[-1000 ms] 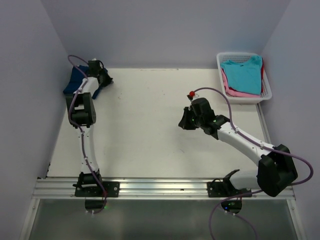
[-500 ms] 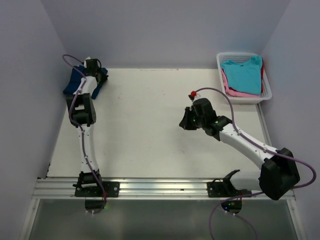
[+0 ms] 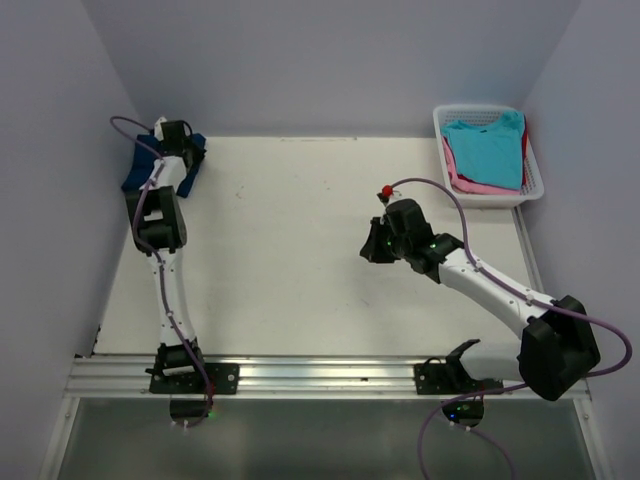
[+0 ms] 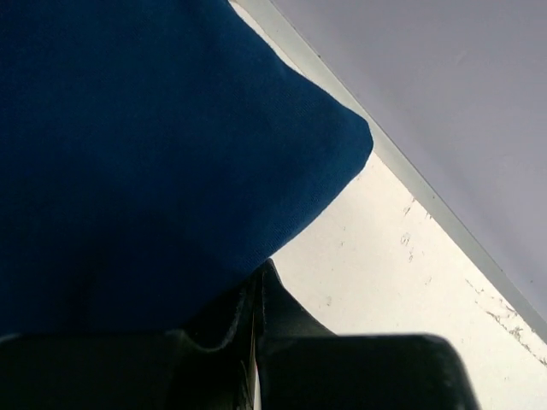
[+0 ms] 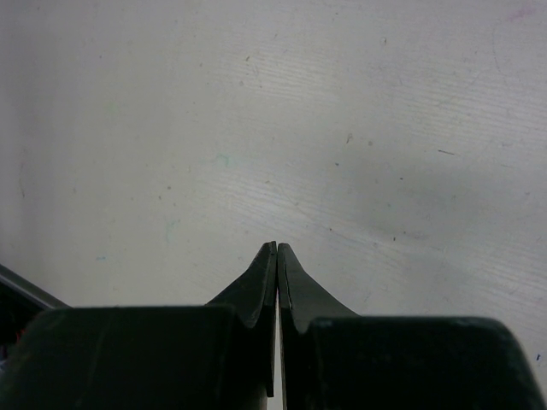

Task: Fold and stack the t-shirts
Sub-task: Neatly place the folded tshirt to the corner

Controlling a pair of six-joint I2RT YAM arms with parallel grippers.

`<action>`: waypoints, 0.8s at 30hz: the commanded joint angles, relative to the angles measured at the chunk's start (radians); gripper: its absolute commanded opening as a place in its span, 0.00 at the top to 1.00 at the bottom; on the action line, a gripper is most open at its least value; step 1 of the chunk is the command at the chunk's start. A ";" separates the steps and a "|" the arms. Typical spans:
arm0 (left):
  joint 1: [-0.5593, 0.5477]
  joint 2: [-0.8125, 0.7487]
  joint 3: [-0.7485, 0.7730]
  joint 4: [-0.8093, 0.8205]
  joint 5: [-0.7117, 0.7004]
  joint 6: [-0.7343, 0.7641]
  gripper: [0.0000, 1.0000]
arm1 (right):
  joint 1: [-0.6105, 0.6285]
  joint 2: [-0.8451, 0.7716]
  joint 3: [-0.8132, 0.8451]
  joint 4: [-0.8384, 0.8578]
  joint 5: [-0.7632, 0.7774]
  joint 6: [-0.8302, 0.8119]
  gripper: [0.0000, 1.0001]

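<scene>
Navy blue folded cotton t-shirt (image 4: 154,154) sits in the far-left corner of the white table (image 3: 300,260), likely the stack spot. Left gripper (image 4: 259,278) is clenched with its tips at the shirt's edge and no cloth visible between them, so I read it as nudging, not gripping. Right gripper (image 5: 277,252) is clenched and empty over bare table, parked clear. Turquoise tee (image 3: 490,150) and pink tee (image 3: 470,185) wait in the white plastic lattice basket (image 3: 490,108), far right.
</scene>
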 commanded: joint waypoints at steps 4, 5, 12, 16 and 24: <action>0.028 -0.040 -0.056 0.083 0.019 -0.026 1.00 | 0.003 -0.018 -0.016 0.006 0.016 -0.008 1.00; 0.028 -0.068 -0.076 0.130 0.022 -0.026 1.00 | 0.003 -0.018 -0.018 0.008 0.017 -0.008 1.00; 0.021 -0.371 -0.462 0.572 0.284 -0.009 0.72 | 0.003 -0.024 -0.030 0.025 0.029 -0.008 1.00; 0.004 -0.591 -0.718 0.811 0.392 -0.042 0.18 | 0.003 -0.016 -0.030 0.035 0.023 -0.009 1.00; 0.043 -0.676 -0.861 0.789 0.193 -0.110 1.00 | 0.004 -0.042 -0.045 0.048 0.005 -0.008 1.00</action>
